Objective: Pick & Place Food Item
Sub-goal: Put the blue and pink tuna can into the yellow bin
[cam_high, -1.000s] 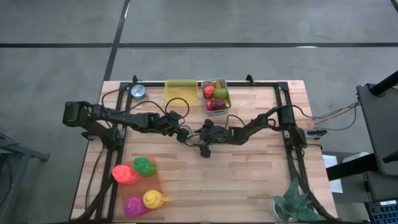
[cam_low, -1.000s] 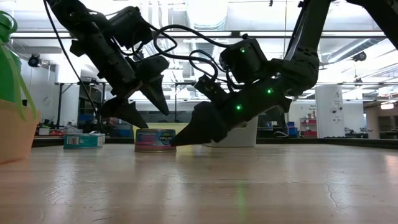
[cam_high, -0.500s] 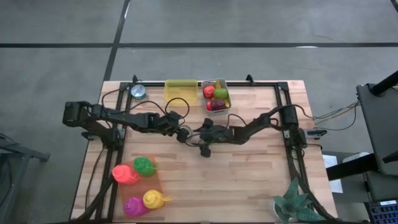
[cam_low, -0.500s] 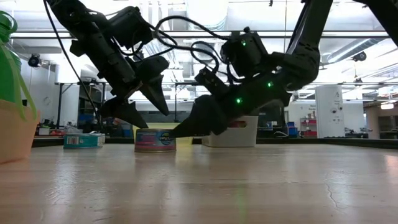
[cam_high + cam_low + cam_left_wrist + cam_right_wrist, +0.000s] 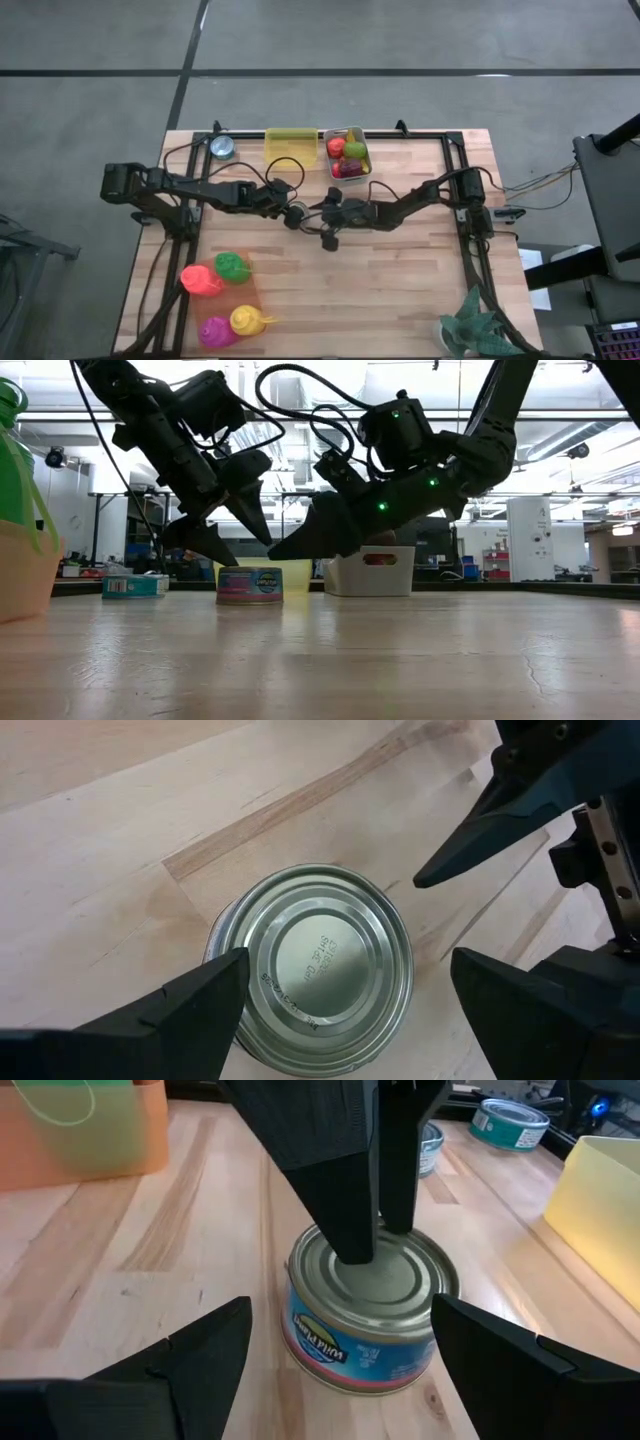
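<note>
Can [image 5: 312, 963] stands below the spread left gripper [image 5: 340, 995]

Left end effector [image 5: 293, 213] and right end effector [image 5: 326, 222] meet mid-table; clear bin [image 5: 347, 153] of produce behind.

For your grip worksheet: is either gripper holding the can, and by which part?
Nothing is held. The can stands on the table; the left gripper hovers open above it and the right gripper is open beside it.
</note>
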`<act>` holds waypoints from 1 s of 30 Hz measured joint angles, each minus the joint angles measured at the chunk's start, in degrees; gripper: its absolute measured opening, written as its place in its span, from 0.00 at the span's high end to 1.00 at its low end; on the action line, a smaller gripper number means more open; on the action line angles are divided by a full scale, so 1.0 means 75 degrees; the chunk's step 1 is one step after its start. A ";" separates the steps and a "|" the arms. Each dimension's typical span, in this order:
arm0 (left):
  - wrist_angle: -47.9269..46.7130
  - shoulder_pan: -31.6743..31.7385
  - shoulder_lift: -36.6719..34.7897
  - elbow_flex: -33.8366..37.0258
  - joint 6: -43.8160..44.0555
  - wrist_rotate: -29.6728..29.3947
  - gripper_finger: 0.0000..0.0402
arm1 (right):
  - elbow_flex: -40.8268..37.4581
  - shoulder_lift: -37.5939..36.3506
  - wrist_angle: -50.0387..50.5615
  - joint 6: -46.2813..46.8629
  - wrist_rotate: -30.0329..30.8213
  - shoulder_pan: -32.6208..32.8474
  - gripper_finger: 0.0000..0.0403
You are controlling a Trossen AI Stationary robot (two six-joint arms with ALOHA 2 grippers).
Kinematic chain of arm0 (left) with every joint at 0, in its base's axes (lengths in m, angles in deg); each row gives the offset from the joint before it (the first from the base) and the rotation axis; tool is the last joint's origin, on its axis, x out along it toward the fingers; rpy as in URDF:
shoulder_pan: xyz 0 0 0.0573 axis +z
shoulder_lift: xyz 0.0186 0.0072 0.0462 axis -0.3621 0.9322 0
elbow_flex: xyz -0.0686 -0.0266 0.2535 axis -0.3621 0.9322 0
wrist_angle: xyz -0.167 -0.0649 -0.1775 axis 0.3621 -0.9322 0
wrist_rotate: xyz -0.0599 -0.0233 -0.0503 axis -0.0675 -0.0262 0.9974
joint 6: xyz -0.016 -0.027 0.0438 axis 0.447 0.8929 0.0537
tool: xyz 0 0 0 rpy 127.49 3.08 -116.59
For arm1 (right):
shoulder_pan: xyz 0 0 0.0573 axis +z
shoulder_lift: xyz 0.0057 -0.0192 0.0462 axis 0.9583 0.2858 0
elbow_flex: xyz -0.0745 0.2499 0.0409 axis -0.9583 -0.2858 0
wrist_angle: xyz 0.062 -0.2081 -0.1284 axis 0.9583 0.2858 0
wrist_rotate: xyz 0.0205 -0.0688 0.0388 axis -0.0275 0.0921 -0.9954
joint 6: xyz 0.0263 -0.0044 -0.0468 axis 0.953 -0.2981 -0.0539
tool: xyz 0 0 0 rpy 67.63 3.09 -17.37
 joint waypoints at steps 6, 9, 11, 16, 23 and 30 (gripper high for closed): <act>0.0004 0.0000 0.0000 -0.0005 -0.0034 0.0002 0.12 | 0.0000 0.0004 -0.0070 0.0024 -0.0003 0.0000 0.24; -0.0026 -0.0003 -0.0002 -0.0066 -0.0323 0.0005 0.12 | 0.0000 0.0004 -0.0066 0.0025 -0.0003 0.0000 0.24; -0.0023 0.0000 -0.0015 -0.0134 -0.0437 0.0006 0.12 | 0.0000 0.0004 -0.0067 0.0030 -0.0003 0.0000 0.24; -0.0022 -0.0003 -0.0015 -0.0315 -0.0542 0.0005 0.12 | 0.0000 0.0004 -0.0046 0.0033 -0.0003 0.0000 0.24; -0.0095 -0.0003 -0.0026 -0.0318 -0.0551 0.0006 0.12 | 0.0000 0.0004 0.0080 0.0037 -0.0005 0.0000 0.24; -0.0515 0.0030 -0.0431 -0.0318 -0.0578 0.0003 0.12 | 0.0000 0.0007 0.0161 0.0025 -0.0006 -0.0003 0.24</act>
